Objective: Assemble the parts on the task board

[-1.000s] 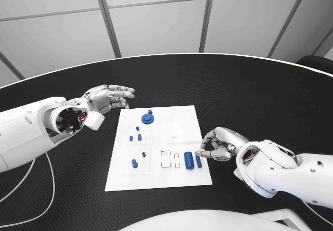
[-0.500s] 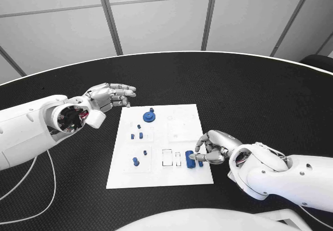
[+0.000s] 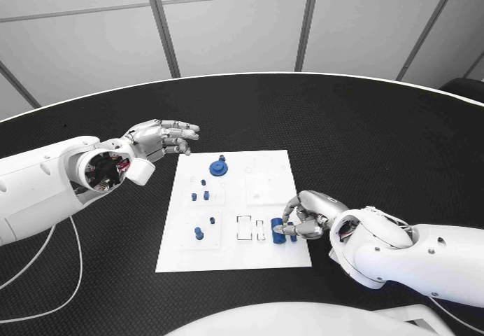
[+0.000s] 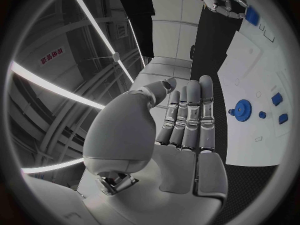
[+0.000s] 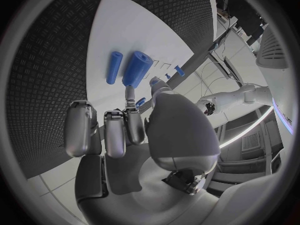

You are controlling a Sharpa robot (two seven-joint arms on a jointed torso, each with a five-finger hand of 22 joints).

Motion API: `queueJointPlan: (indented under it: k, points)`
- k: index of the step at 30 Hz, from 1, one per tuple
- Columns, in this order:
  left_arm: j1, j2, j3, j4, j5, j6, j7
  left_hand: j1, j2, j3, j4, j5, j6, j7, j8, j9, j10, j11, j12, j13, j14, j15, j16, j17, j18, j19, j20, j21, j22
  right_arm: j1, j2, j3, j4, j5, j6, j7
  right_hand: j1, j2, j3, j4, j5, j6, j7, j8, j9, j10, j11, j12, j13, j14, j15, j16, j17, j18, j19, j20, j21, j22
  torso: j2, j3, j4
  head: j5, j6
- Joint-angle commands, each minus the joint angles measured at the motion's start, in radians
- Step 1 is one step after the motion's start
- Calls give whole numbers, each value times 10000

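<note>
The white task board (image 3: 267, 260) lies mid-table. On it are a blue gear (image 3: 216, 168), several small blue pieces (image 3: 202, 196), and a thick blue cylinder (image 3: 276, 230) beside a thin blue cylinder (image 3: 294, 236) near its right edge. My right hand (image 3: 308, 217) has come down on these two, fingers curled. In the right wrist view a fingertip (image 5: 129, 91) touches the end of the thick cylinder (image 5: 137, 69), the thumb lies beside it, and the thin cylinder (image 5: 114, 67) lies free. Both lie flat on the board. My left hand (image 3: 161, 138) hovers off the board's far left corner, holding nothing.
Black textured table (image 3: 383, 140) surrounds the board, with a grey wall behind. The left wrist view shows the gear (image 4: 242, 107) and small pieces (image 4: 277, 99) standing on the board (image 4: 250, 60), with my right hand (image 4: 222, 0) beyond them. A thin cable (image 3: 61, 280) trails at the left.
My right hand has moved left and down onto the two cylinders, fingertips now touching them. The cylinders have not moved. My left hand has hardly moved.
</note>
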Motion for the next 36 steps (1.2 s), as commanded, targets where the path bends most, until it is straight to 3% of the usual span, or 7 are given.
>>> queueJointPlan:
  k: [1, 9, 20, 36]
  points:
    - [1, -2, 0, 9, 0, 4, -6, -9, 76, -42, 21, 28, -45, 150, 37, -7, -98, -1, 35, -14, -76, 21, -31, -8, 172, -23, 27, -65, -10, -1, 53, 0, -62, -5, 87, -16, -96, 49, -67, 6, 42, -55, -37, 68, 13, 87, 10, 43, 936, 946, 32, 55, 2080, -176, 522, 28, 62, 587, 17, -3, 2, 21, -2]
    - [2, -27, 0, 35, 0, 8, -25, -9, 76, -42, 21, 28, -45, 150, 37, -7, -98, -1, 35, -14, -76, 21, -31, -8, 172, -23, 27, -65, -10, -56, 231, -1, -225, -11, 331, -134, -150, 82, -96, 10, 45, -59, -38, 78, 22, 62, 11, 16, 908, 946, 32, 56, 2082, -179, 520, 30, 75, 603, 25, 7, -7, 53, -43]
    - [3, -76, 0, 80, 0, 24, -67, -16, 67, -51, 29, 26, -51, 151, 39, -7, -106, 1, 38, -17, -78, 23, -28, -12, 172, -22, 29, -72, -16, -454, 568, 2, -493, -14, 274, -232, -202, 99, -128, 11, 35, -65, -38, 85, 30, 44, 11, -4, 889, 944, 33, 53, 2075, -178, 516, 31, 78, 609, 47, 33, 5, 93, -77]
    - [5, -68, 1, 96, 0, 29, -107, -16, 67, -51, 29, 26, -51, 151, 39, -7, -106, 1, 38, -17, -78, 23, -28, -12, 172, -22, 29, -72, -16, -564, 735, 7, -609, -313, 197, -284, -58, 209, -98, -45, 126, -71, -53, 124, 62, 49, -2, -5, 933, 950, 25, 74, 2116, -188, 513, 31, 131, 674, 38, 6, -5, 96, -116]
